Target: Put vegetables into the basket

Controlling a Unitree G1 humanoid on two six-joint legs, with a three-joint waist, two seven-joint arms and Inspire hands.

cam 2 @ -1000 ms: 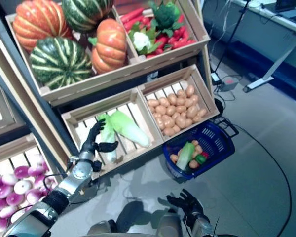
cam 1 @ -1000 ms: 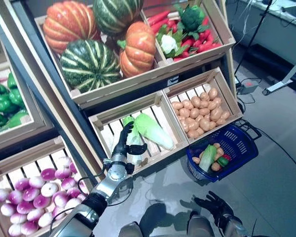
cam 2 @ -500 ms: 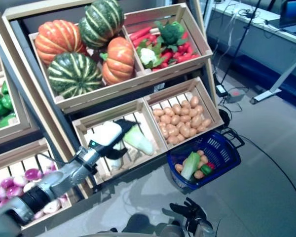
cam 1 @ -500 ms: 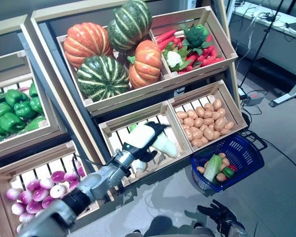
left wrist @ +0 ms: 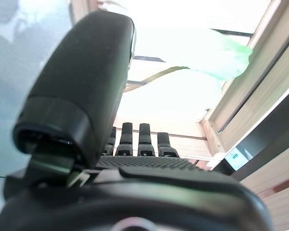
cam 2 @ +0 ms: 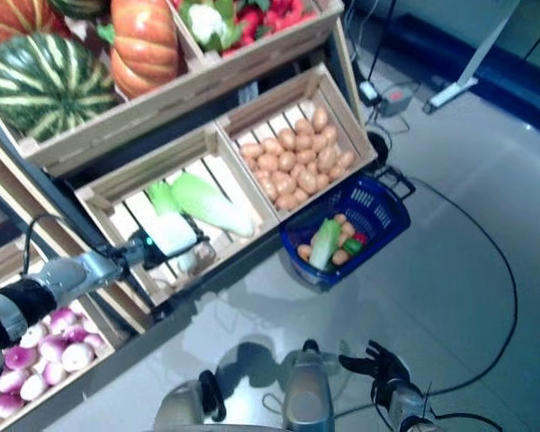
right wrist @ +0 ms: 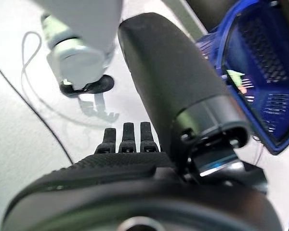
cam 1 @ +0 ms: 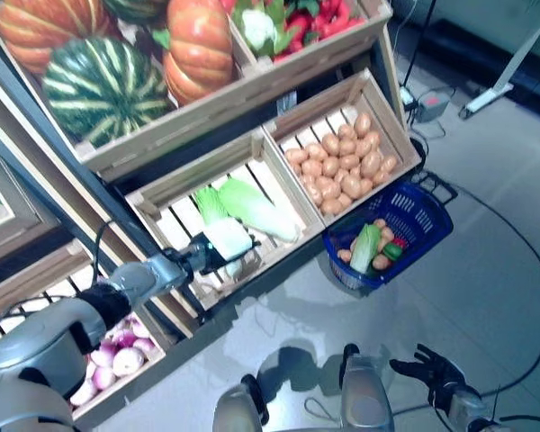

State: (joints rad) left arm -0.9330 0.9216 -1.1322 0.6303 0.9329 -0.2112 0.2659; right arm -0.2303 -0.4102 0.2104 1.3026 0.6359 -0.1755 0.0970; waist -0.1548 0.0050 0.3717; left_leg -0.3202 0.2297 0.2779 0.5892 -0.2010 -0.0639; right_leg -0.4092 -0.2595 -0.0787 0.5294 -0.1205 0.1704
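The blue basket [cam 1: 425,203] stands on the floor below the stand's right end. It holds a green-white cabbage [cam 1: 364,248], small brown potatoes and a green pepper. My left hand [cam 1: 214,250] reaches into the lower middle crate [cam 1: 162,193], right beside a pale green cabbage [cam 1: 212,207]. Its fingers [left wrist: 135,139] are straight and hold nothing; the cabbage [left wrist: 202,57] lies just past them. My right hand [cam 1: 436,376] hangs low over the floor, well in front of the basket [right wrist: 260,72], fingers [right wrist: 130,139] straight and empty.
The wooden stand [cam 1: 99,202] fills the left and top, with slanted crates. A crate of potatoes [cam 1: 342,153] juts out just above the basket. A power strip [cam 1: 427,103] and a white stand leg [cam 1: 504,76] lie on the grey floor [cam 1: 495,270] at the right.
The camera has tilted down and shifted. My left hand has turned from upright against the cabbage to lying flat and lower in the crate. The right hand stays low.
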